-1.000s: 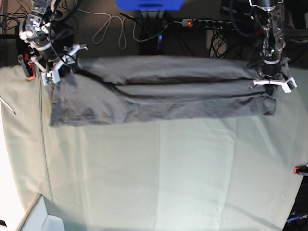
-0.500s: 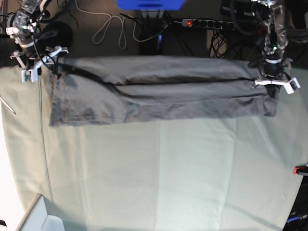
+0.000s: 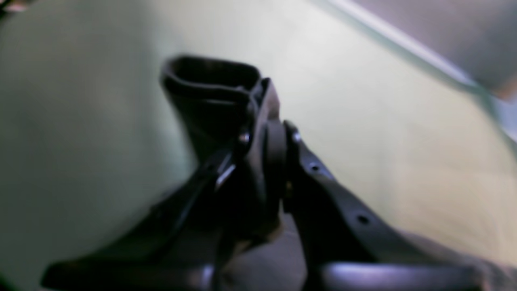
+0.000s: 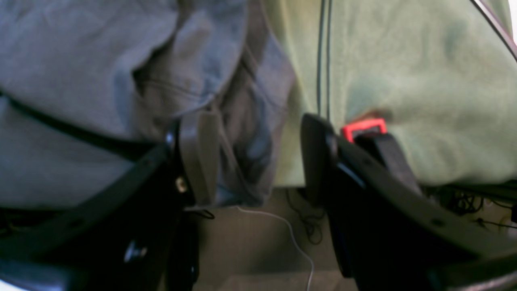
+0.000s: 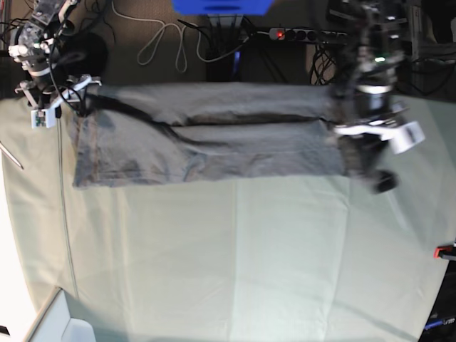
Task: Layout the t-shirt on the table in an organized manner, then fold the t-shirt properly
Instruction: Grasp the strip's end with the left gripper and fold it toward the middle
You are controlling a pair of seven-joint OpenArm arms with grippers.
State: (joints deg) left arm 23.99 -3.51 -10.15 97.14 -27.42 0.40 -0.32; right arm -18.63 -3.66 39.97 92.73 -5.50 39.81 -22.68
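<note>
The grey t-shirt point(image 5: 214, 139) lies as a long band across the far part of the table point(image 5: 235, 263). My left gripper point(image 5: 377, 132), blurred in the base view, is over the band's right end. The left wrist view shows the left gripper point(image 3: 260, 121) shut, with grey cloth point(image 3: 262, 262) below it and the table point(image 3: 404, 121) behind. My right gripper point(image 5: 60, 100) stands open at the shirt's far-left corner. In the right wrist view the right gripper point(image 4: 258, 157) is open. The t-shirt point(image 4: 80, 81) has an edge hanging between the fingers, untouched, beside the table point(image 4: 404, 72).
A power strip point(image 5: 299, 33), white cables point(image 5: 164, 43) and a blue object point(image 5: 221, 6) lie behind the far edge. Red clamps point(image 5: 445, 251) point(image 4: 363, 127) sit on the table's edges. A white box corner point(image 5: 60, 320) shows at the near left.
My left gripper has swung left and nearer, taking the shirt's right end with it, so the band is shorter. My right gripper has backed off to the far-left corner, open.
</note>
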